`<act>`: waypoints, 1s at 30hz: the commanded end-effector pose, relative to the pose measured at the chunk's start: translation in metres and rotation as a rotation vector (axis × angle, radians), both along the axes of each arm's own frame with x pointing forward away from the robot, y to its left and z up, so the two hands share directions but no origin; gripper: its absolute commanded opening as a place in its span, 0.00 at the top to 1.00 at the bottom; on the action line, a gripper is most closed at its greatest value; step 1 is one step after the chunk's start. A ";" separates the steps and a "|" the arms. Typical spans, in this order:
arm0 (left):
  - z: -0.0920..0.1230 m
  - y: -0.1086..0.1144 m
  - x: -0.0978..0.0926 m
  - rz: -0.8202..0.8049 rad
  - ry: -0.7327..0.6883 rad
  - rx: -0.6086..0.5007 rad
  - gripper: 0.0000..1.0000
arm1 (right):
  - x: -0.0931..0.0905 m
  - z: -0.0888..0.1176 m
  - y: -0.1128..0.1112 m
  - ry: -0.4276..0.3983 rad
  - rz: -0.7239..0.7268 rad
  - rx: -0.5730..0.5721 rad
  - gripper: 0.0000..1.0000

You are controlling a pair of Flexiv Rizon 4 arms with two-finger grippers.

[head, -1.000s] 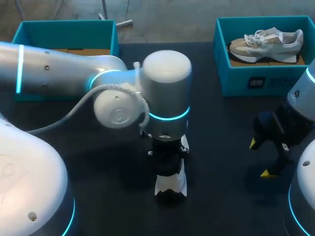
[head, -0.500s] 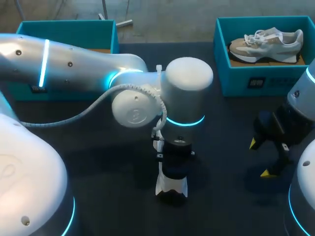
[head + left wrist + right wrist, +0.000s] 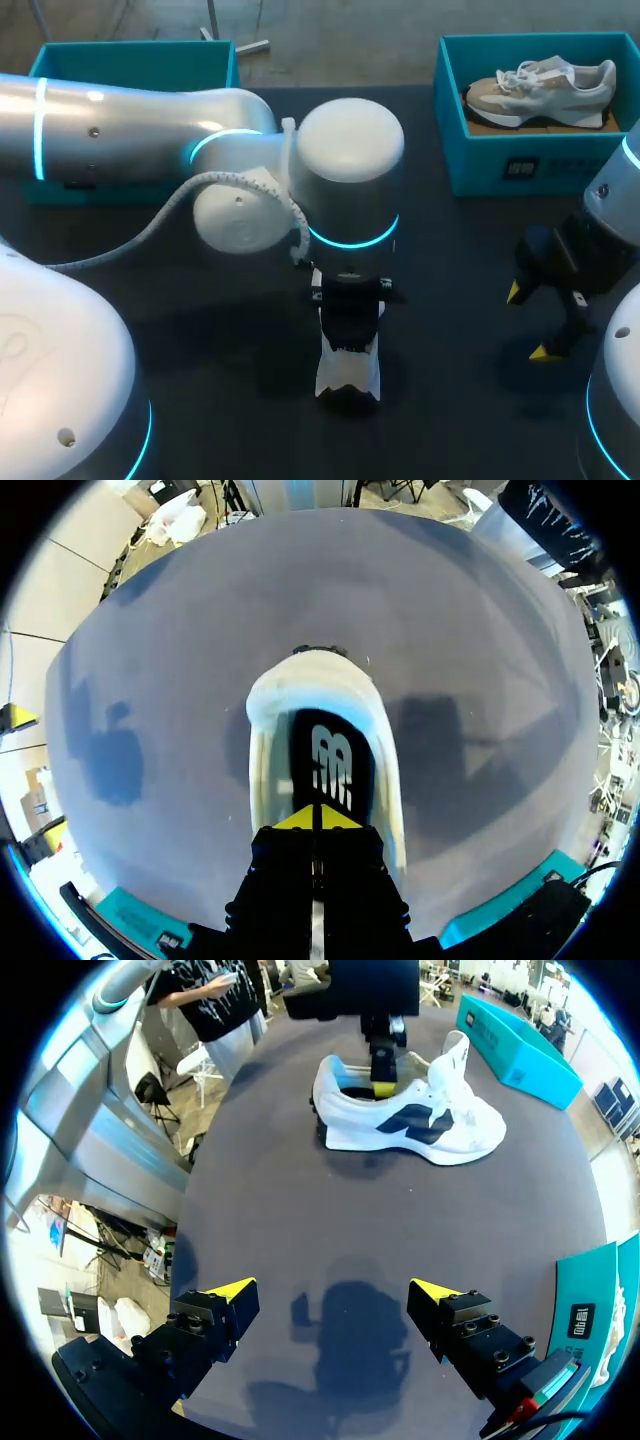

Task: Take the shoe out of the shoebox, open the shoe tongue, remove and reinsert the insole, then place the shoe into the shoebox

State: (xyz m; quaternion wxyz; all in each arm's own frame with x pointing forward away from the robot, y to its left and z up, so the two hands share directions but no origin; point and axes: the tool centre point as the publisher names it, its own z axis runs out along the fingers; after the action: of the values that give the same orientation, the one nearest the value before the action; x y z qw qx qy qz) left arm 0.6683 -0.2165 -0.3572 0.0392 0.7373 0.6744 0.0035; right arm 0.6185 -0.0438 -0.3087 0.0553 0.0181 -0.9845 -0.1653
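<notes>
A shoe (image 3: pixel 348 375) is set on the table (image 3: pixel 450 300) at the middle, toward the near edge. The left gripper (image 3: pixel 318 817) is placed directly over it, tips down inside its opening. The right gripper (image 3: pixel 527 321) is held right of the shoe, well apart. A second shoe (image 3: pixel 540 88) is laid in the far-right shoebox (image 3: pixel 480 165); the far-left shoebox (image 3: pixel 130 55) is set behind the left arm.

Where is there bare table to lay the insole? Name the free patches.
Free: the table between the white shoe and the right gripper, up to the right shoebox. Also bare: the dark patch beside the shoe under the left arm, though the arm overhangs it. Crowded: the shoe itself, where the left gripper sits in its opening.
</notes>
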 end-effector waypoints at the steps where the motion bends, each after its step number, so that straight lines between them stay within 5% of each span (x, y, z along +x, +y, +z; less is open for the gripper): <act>1: 0.016 0.012 0.001 -0.002 -0.007 -0.032 1.00 | -0.001 0.000 0.000 -0.001 -0.001 -0.002 0.00; 27: -0.005 0.002 0.009 -0.078 0.015 0.016 1.00 | -0.001 0.000 0.000 -0.001 -0.001 -0.002 0.00; 30: -0.004 0.003 0.010 -0.065 0.013 0.019 0.82 | -0.001 0.000 0.000 -0.001 -0.001 -0.002 0.00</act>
State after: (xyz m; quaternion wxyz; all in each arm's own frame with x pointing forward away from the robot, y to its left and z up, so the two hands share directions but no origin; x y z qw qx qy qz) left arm 0.6778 -0.2132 -0.3634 0.0286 0.7599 0.6494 0.0025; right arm 0.6184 -0.0438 -0.3087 0.0553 0.0181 -0.9845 -0.1653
